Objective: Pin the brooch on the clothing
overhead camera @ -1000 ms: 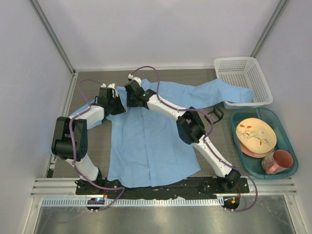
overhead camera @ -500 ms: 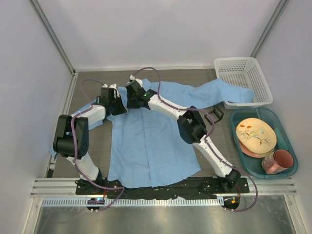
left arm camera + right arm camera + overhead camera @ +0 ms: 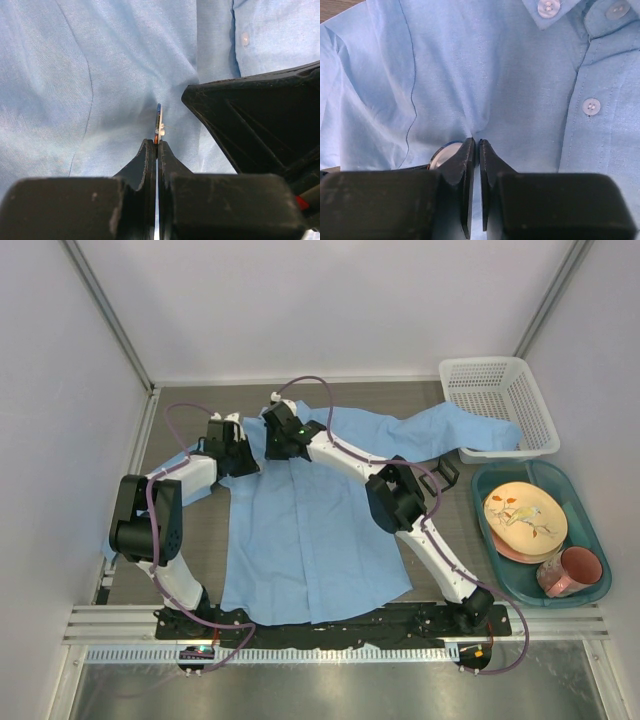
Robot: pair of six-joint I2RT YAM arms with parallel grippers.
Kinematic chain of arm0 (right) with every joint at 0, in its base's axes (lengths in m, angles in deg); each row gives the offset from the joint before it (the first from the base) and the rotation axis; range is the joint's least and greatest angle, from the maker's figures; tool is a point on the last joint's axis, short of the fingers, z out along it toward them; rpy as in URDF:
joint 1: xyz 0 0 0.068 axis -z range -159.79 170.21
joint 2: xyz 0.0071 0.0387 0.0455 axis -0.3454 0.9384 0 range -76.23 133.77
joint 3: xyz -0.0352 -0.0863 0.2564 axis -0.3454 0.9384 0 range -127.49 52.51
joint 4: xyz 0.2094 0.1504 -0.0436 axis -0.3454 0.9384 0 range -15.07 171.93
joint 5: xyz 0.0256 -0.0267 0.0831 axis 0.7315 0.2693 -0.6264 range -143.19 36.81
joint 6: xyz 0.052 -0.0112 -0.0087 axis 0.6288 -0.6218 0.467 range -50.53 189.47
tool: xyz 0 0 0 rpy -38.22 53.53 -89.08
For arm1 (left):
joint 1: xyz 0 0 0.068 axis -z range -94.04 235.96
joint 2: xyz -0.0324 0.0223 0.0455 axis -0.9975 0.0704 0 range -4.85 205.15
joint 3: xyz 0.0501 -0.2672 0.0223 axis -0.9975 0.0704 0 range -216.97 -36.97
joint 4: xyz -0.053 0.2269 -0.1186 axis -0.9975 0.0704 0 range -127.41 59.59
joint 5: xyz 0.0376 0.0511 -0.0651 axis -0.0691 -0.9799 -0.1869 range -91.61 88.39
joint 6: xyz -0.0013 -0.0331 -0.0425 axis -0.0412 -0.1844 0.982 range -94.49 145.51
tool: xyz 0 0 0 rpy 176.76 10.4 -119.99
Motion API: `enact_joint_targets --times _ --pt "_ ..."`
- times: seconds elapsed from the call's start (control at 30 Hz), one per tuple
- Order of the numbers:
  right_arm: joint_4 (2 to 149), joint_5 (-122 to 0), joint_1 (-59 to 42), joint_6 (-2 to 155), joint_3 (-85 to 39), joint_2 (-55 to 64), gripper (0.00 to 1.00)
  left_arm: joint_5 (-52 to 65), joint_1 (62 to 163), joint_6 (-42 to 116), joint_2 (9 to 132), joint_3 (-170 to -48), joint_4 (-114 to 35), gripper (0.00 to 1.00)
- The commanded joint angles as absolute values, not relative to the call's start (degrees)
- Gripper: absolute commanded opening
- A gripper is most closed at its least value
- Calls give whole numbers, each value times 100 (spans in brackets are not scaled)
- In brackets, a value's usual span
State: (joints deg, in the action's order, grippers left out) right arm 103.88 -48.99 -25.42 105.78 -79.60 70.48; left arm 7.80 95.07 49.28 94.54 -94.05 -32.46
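Left end effector (image 3: 157, 143) pinches the brooch (image 3: 158, 122) edge-on at the shirt (image 3: 300, 540), near its collar edge at 11 o'clock. Right end effector (image 3: 475, 143) crowds just beside, nearly closed; I can't tell if it grips anything.

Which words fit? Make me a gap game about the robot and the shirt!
The left gripper is shut on the tiny round ____.
The thin button-up shirt is light ____.
The plastic mesh basket's colour is ____.
Missing words: brooch, blue, white.
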Motion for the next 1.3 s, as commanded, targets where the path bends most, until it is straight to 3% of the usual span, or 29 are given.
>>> enact_joint_targets --times 0.0,0.07,0.13,1.27 --pt "10253 -5126 -2523 10612 -8091 6659 13 744 9528 4871 9473 -9612 -3293 0" --pt "10245 -5135 -2523 10603 -8082 6668 12 753 9537 4862 9473 -9621 -3284 0" --pt "10244 -5144 -2523 10603 -8091 6677 1 744 9528 4862 9464 -9621 -3293 0" --pt "10297 -5170 -2620 11104 -8187 6571 1 463 9722 4871 9561 -9682 -3117 0"
